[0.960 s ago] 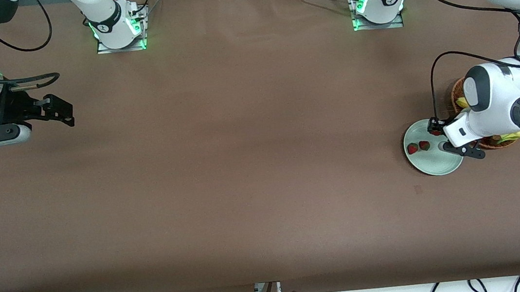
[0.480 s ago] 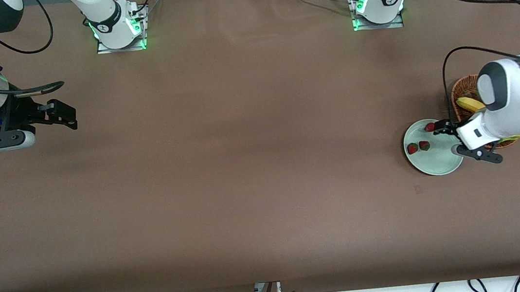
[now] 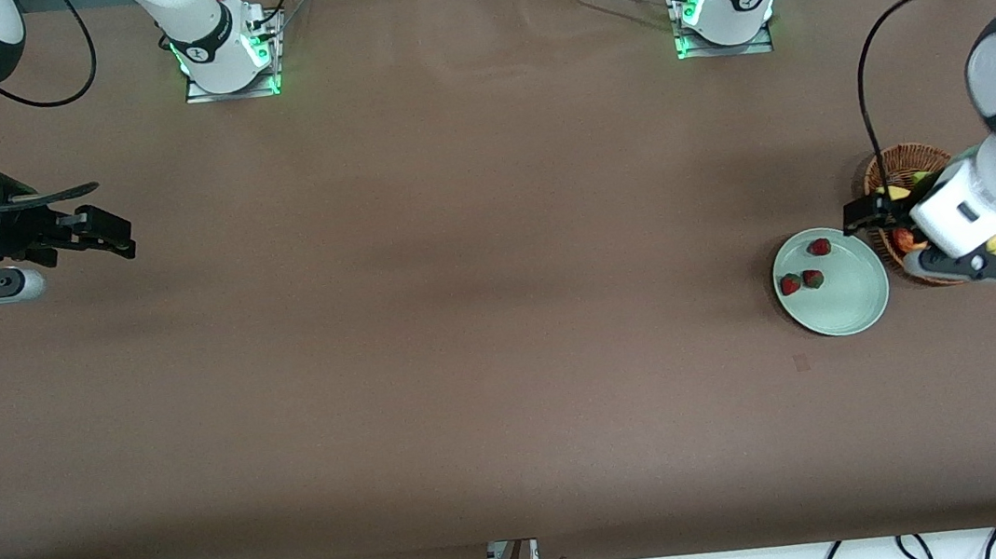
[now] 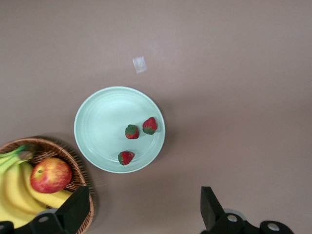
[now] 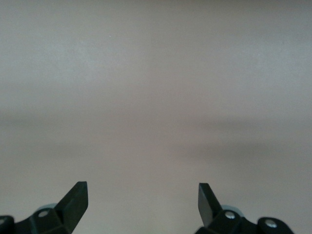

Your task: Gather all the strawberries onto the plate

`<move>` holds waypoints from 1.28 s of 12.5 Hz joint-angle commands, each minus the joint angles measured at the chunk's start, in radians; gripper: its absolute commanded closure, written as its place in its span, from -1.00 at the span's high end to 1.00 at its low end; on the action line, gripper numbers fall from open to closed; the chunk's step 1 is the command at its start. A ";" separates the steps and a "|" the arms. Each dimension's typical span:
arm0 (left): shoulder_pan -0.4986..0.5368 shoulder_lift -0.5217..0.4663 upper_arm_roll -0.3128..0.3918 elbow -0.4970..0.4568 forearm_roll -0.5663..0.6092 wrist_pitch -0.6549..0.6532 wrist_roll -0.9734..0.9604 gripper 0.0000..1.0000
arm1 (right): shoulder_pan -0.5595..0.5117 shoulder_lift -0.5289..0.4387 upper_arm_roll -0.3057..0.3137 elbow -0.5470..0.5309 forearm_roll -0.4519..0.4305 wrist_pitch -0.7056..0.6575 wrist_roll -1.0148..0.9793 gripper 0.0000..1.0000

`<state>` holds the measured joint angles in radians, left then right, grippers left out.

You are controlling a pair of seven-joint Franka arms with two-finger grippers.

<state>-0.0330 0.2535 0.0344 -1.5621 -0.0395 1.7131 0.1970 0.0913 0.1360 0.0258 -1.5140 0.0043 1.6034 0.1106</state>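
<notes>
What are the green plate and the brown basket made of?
The plate looks like glazed ceramic, or maybe hard plastic: its mint surface is smooth, with faint rings and a soft shine. The basket looks like woven wicker, since its brown rim shows braided strands with a rough, dull finish. Looks alone cannot settle either one for sure.

We see a brown wicker basket [image 4: 58,148] at the left arm's end of the brown table [image 3: 465,321], holding a red apple [image 4: 50,175] and yellow bananas [image 4: 14,187]. A small pale tag [image 4: 140,64] lies flat on the table.
</notes>
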 commanded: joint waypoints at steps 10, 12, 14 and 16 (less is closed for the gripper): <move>0.027 -0.140 -0.048 0.093 0.032 -0.213 -0.255 1.00 | -0.012 0.007 0.006 0.024 0.017 -0.011 -0.009 0.99; 0.047 -0.134 -0.053 0.093 0.030 -0.214 -0.248 1.00 | -0.012 0.007 0.006 0.024 0.017 -0.008 -0.012 0.99; 0.064 -0.119 -0.054 0.103 0.026 -0.216 -0.249 1.00 | -0.012 0.007 0.006 0.024 0.016 -0.008 -0.012 0.99; 0.064 -0.111 -0.053 0.109 0.026 -0.216 -0.249 1.00 | -0.013 0.008 0.006 0.024 0.016 -0.008 -0.012 0.99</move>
<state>0.0224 0.1374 -0.0078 -1.4644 -0.0233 1.5090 -0.0514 0.0911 0.1361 0.0258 -1.5107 0.0047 1.6032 0.1097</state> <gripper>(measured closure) 0.000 0.000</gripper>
